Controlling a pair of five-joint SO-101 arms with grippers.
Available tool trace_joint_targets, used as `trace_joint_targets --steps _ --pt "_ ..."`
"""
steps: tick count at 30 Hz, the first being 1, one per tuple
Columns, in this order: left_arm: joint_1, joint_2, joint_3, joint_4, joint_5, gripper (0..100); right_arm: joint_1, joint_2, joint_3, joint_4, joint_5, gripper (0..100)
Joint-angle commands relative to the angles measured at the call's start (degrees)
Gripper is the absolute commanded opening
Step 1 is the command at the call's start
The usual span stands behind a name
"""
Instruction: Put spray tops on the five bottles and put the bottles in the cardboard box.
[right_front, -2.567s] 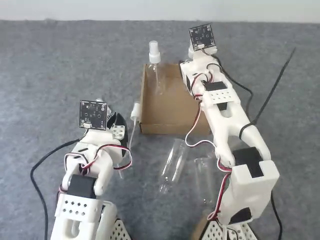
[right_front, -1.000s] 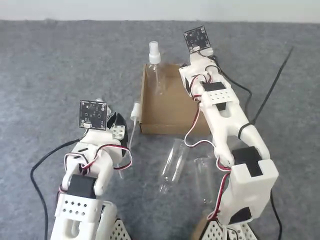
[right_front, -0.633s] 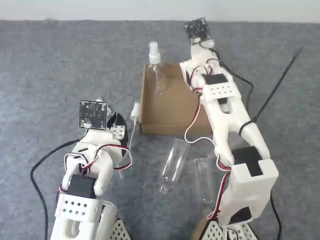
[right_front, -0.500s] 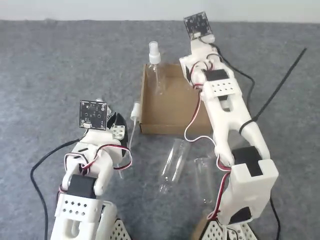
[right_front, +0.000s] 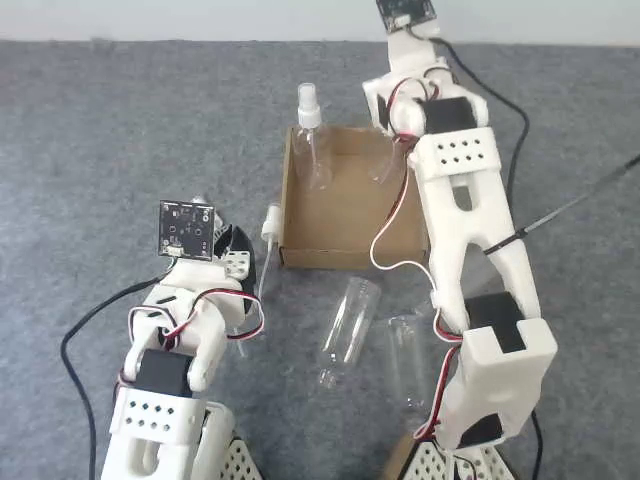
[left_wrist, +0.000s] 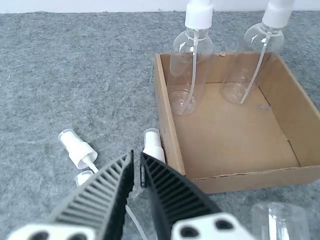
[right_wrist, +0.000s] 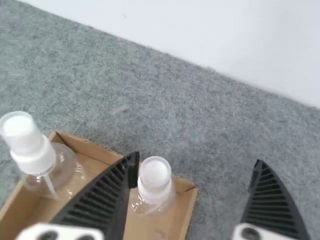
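Observation:
The cardboard box (right_front: 340, 215) lies mid-table. Two clear bottles with white spray tops stand at its far wall: one in the left corner (right_front: 310, 145), one further right (right_front: 385, 165). My right gripper (right_wrist: 195, 164) hangs open above the far wall, and the right-hand bottle's top (right_wrist: 154, 176) sits just beside one finger (right_wrist: 107, 192), untouched. Two uncapped bottles (right_front: 348, 325) (right_front: 408, 355) lie on the carpet in front of the box. My left gripper (left_wrist: 136, 162) is shut and holds nothing, low over three loose spray tops (left_wrist: 77, 148) (left_wrist: 154, 144) by the box's left wall.
Grey carpet covers the table. The right arm (right_front: 460, 200) stretches along the box's right side. A black cable (right_front: 575, 200) runs off to the right. Open carpet lies left of the box (left_wrist: 225, 145) and beyond it up to a white wall (right_wrist: 225, 35).
The right arm has lifted and swung out past the box's far wall, leaving a second capped bottle standing in the box. The left arm has stayed still.

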Motion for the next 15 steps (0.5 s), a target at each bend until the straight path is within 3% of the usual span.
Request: trace_joint_targets --steps 1,11,15 --pt "-0.2 -1.4 -0.4 -1.5 0.5 1 -0.6 -2.4 -12.8 12.2 0.8 29.6" --pt "-0.2 -1.4 -0.4 -1.3 0.5 1 0.0 -2.4 -29.0 45.6 1.2 29.4" --pt "-0.3 -1.4 -0.4 -1.3 0.5 1 2.2 -2.6 -28.0 47.3 1.3 29.2"
